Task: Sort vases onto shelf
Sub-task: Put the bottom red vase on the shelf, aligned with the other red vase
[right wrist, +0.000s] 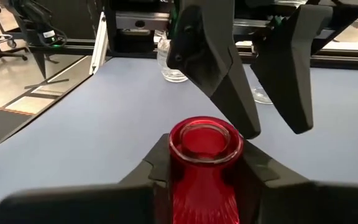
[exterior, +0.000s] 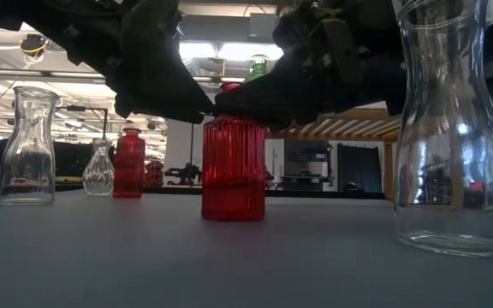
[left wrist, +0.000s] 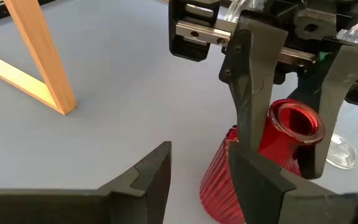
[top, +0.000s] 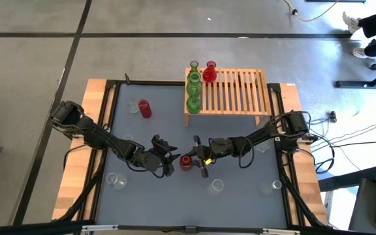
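Red ribbed glass fills the near part of the right wrist view: we see the red vase (right wrist: 204, 163) standing upright on the grey table (top: 240, 140), its neck gripped between the two fingers of the right gripper (right wrist: 205, 163), which touch it on both sides. From above, that vase (top: 186, 161) sits near the table's front middle, well apart from the shelf (top: 237, 91) at the back edge. The left gripper (top: 168, 161) hangs just beside the vase with its fingers parted and nothing gripped between them — the left wrist view shows the vase partly filling the gap. On the shelf's left end stand green vases (top: 193, 88) in a row and a second red one (top: 209, 72); another red vase (top: 145, 108) stands on the table to the shelf's left. Only the overhead view shows the clear vases (top: 216, 186) scattered along the front; the low view instead gives us one clear carafe (exterior: 448, 128) large at the right, cut off at the top, and two smaller clear vessels at the left. Behind the table the low view opens onto a bright workshop with ceiling lights. At the overhead view's upper right corner a person's shoes (top: 352, 23) show on the concrete floor — the rest is cut off. In the low view both grippers meet as dark shapes, but we can still tell them apart there.
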{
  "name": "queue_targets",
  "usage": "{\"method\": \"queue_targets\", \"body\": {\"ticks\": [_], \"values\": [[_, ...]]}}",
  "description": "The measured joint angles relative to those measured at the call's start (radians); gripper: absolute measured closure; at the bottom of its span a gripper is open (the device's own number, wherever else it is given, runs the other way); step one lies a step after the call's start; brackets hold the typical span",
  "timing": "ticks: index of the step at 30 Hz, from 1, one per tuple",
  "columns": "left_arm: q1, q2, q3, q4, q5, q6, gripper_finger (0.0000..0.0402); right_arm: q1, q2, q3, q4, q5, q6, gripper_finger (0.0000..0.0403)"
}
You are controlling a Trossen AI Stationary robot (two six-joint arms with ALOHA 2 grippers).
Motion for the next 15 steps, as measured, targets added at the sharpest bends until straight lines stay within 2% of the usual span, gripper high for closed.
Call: {"method": "queue_targets", "body": {"ticks": [5,10,15], "values": [[-0.007,0.000,0.000,0.004,0.000,0.000,0.0249,0.001,-0.047,-0.004,-0.066,-0.001,-0.020,0.0319],[-0.024,0.000,0.000,0.010,0.000,0.000,0.0249,0.000,-0.172,-0.004,-0.189,-0.004,-0.019,0.0290],[-0.034,0.000,0.000,0.011,-0.001,0.000,0.0249,0.000,-0.308,-0.004,-0.329,0.012,-0.031,0.0308]]}}
